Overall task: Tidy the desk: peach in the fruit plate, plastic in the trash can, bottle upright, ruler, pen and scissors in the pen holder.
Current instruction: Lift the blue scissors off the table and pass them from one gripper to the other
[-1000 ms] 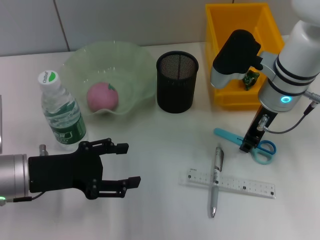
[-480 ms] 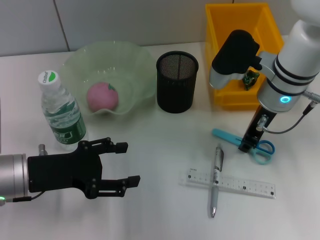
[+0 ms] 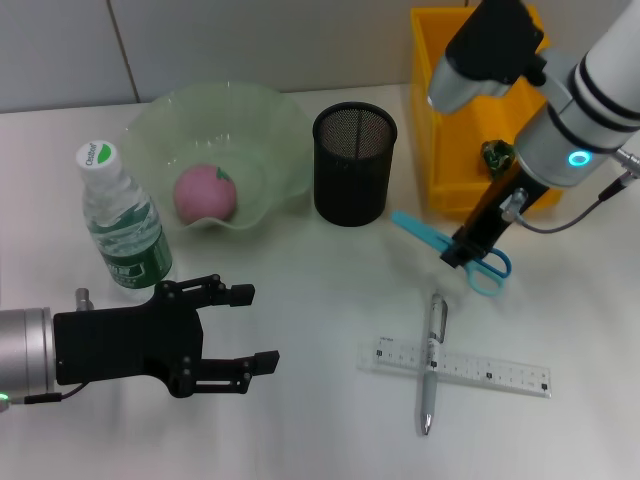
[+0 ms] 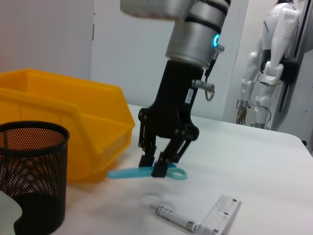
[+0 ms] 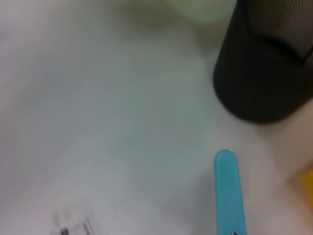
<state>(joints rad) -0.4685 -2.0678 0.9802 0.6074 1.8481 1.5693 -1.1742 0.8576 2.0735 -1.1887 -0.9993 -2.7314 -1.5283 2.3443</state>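
Blue-handled scissors [image 3: 452,243] hang clamped between the closed fingers of the right gripper [image 3: 457,254], lifted off the white table [image 3: 300,420] and lying roughly level, with the tip pointing toward the black mesh pen holder [image 3: 354,163] and the handle loops toward the robot's right. They sit just in front of the yellow bin [image 3: 478,100], between it and the pen [image 3: 431,360], which lies across the clear ruler [image 3: 463,368] on the table. The left gripper [image 3: 255,328] hovers low near the front edge with its fingers spread apart and holding nothing. Beside it the water bottle [image 3: 121,226] stands upright, and the pink peach [image 3: 205,193] rests in the pale green fruit plate [image 3: 270,130].
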